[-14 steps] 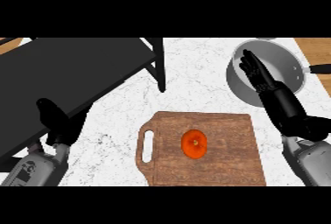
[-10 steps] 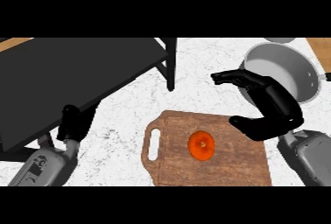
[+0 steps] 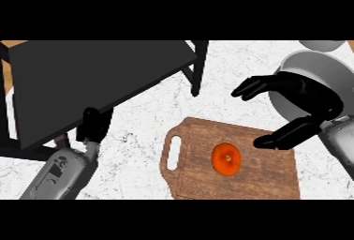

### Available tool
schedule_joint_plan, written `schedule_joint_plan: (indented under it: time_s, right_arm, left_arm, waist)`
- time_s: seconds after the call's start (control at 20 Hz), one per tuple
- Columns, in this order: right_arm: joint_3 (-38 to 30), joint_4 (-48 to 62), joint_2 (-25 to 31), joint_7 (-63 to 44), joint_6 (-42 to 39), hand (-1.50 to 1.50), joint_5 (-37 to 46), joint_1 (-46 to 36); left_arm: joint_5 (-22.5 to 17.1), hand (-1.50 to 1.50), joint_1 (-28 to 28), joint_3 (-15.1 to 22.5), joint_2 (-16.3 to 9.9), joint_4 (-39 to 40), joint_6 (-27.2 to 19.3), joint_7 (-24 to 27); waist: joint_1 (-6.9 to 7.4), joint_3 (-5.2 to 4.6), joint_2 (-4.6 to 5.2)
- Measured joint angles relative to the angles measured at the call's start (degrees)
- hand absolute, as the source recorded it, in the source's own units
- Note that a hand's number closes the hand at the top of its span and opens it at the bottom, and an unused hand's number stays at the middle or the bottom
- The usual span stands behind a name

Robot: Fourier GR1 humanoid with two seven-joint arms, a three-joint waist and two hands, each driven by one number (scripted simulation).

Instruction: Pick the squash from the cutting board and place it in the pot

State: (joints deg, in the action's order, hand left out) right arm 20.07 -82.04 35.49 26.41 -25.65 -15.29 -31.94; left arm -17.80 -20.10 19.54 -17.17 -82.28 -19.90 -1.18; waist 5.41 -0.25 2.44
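The step in hand looks like the approach to the pick. The squash [image 3: 226, 159] lies untouched at the middle of the cutting board [image 3: 273, 178], in the lower centre of the frame, and nothing has closed on it yet. The pot [image 3: 319, 75] sits at the upper right, partly behind the right arm, and it appears to hold nothing, though much of its inside is hidden.

The right robot hand [image 3: 304, 101] hangs at the right of the frame, above the board's upper right corner and just in front of the pot. Its fingers and thumb are spread wide apart in a broad curve: the fingers point toward the upper middle of the frame, the thumb reaches down and left toward the squash. It holds nothing and touches nothing that can be seen; the squash is near the thumb's tip but apart from it.

The next move likely calls for bringing this hand left and down until the squash sits between fingers and thumb, then closing round it.

The left robot hand [image 3: 92, 126] rests at the lower left, fingers up, open, beside a dark stand on the desk [image 3: 228, 65].
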Motion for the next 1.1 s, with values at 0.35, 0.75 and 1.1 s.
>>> schedule_joint_plan:
  time_s: [0.35, 0.75, 1.1]
  right_arm:
    - [2.4, 6.0, 5.0, 15.3, -2.1, -1.5, 11.3, -3.4]
    - [11.7, 7.7, 9.0, 20.2, 2.4, -1.5, 25.9, -9.1]
    - [18.2, 9.2, 6.7, 20.2, 4.4, -1.5, 33.4, -11.5]
  left_arm:
    - [-0.2, 0.0, 0.6, -1.3, 0.6, 0.9, -0.2, 3.8]
    - [-1.0, 0.0, 1.8, -2.5, -0.2, 1.0, 0.7, 5.3]
    - [-1.9, 0.0, 3.5, -3.6, -1.2, 0.1, 1.8, 5.4]
  waist:
    - [-0.89, 0.05, -0.49]
    - [-2.19, -0.07, -1.29]
    - [-3.75, -0.17, -1.72]
